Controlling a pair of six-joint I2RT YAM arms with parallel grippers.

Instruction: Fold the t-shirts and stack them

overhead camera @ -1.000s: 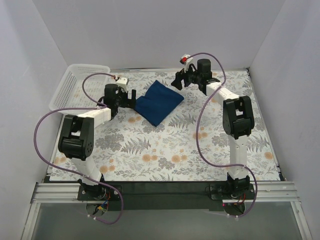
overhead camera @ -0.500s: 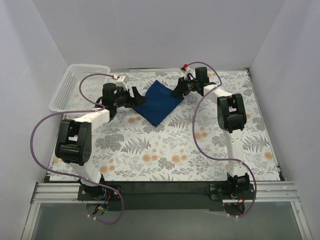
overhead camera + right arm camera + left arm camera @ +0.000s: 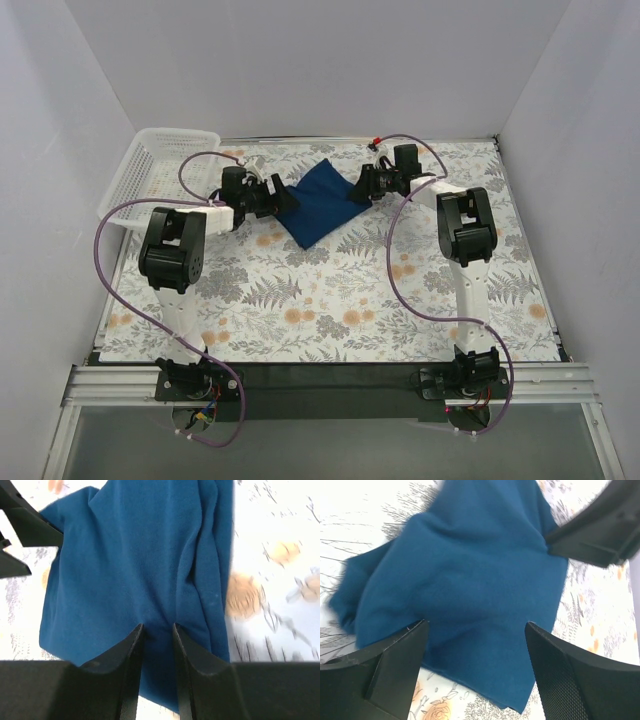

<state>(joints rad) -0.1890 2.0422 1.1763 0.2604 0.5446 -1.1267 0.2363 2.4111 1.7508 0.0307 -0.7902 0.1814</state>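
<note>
Left jaws: wide open, holding nothing. In the left wrist view the two black fingers (image 3: 395,667) stand far apart at the near edge of the t-shirt (image 3: 470,570), with blue cloth filling the gap between them. Whether the fingertips touch the cloth cannot be told.

Right jaws: drawn nearly together. In the right wrist view the fingers (image 3: 127,672) leave only a narrow slot, and blue fabric shows in that slot. Creases in the cloth run toward the tips, consistent with a pinch on the t-shirt (image 3: 130,565).

T-shirt: dark blue, folded into a compact, roughly diamond-shaped bundle. It lies flat on the tabletop (image 3: 330,300) at the far middle, seen from the top camera (image 3: 320,200). Its surface is rumpled, with soft folds along one side.

Arms: both reach to the far part of the tabletop and meet the bundle from opposite sides, left jaws at its left corner, right jaws at its right corner. Each set of jaws is visible in the other's wrist view.

Surroundings: the tabletop carries a floral-patterned covering. A white lattice basket (image 3: 135,180) sits at the far left corner, apart from the t-shirt.
</note>
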